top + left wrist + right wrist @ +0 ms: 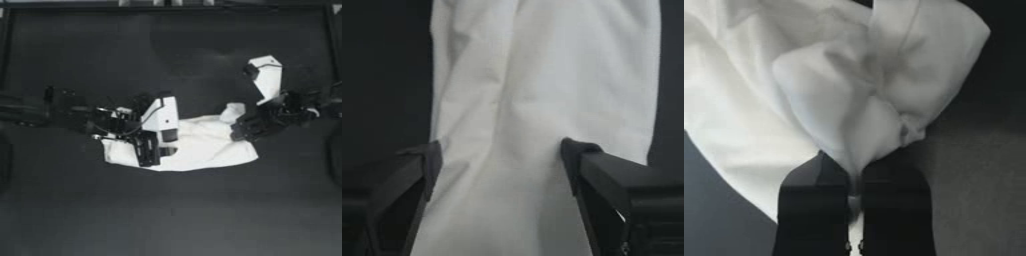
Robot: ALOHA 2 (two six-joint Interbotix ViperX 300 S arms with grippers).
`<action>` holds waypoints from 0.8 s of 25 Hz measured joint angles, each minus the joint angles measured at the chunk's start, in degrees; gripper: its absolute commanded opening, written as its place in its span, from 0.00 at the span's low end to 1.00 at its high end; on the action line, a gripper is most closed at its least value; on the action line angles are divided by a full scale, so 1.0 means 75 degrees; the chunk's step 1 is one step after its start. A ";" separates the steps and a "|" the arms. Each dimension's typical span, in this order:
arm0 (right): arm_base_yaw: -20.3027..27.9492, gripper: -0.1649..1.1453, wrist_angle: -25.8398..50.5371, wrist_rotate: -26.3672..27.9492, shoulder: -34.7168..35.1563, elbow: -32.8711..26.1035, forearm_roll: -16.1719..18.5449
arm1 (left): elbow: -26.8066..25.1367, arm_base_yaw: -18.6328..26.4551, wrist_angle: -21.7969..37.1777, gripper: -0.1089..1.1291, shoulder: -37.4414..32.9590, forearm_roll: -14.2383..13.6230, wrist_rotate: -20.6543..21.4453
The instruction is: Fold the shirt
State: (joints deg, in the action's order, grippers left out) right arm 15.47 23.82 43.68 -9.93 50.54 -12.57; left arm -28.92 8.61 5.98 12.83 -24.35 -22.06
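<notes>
Shirt (200,145) lies bunched, its long axis running left to right across the table (80,210). Your right gripper (856,172) pinches its right edge; your left gripper (499,155) hangs wide open over its left part.

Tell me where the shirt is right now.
In the top view the shirt lies bunched near the middle of the dark table. The open left gripper sits over its left part, and the right gripper pinches its right edge.

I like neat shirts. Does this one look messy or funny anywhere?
Yes. The shirt is bunched, not flat. The right claw pinches a puckered fold at its right edge, lifting cloth into a lump. The left claw sits open over the shirt's left part. No tears or stains show.
</notes>
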 measured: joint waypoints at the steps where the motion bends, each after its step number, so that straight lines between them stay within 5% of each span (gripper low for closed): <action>1: 0.0023 0.16 0.0082 0.0047 -0.0023 -0.0035 0.0094 | 0.0035 0.0000 0.0000 0.89 0.0059 0.0000 -0.0012; 9: 0.0141 0.16 0.0750 0.0340 -0.0152 -0.0480 0.0715 | 0.0387 0.0000 -0.0199 0.89 0.0609 -0.0047 -0.0012; 20: 0.0387 0.16 0.1031 0.0375 -0.0668 -0.0727 0.0832 | 0.1031 0.0000 -0.0504 0.89 0.1289 -0.0070 -0.0023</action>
State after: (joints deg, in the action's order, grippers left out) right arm 18.37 31.55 46.49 -14.94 45.09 -6.33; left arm -21.18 8.61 2.20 22.50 -24.87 -22.24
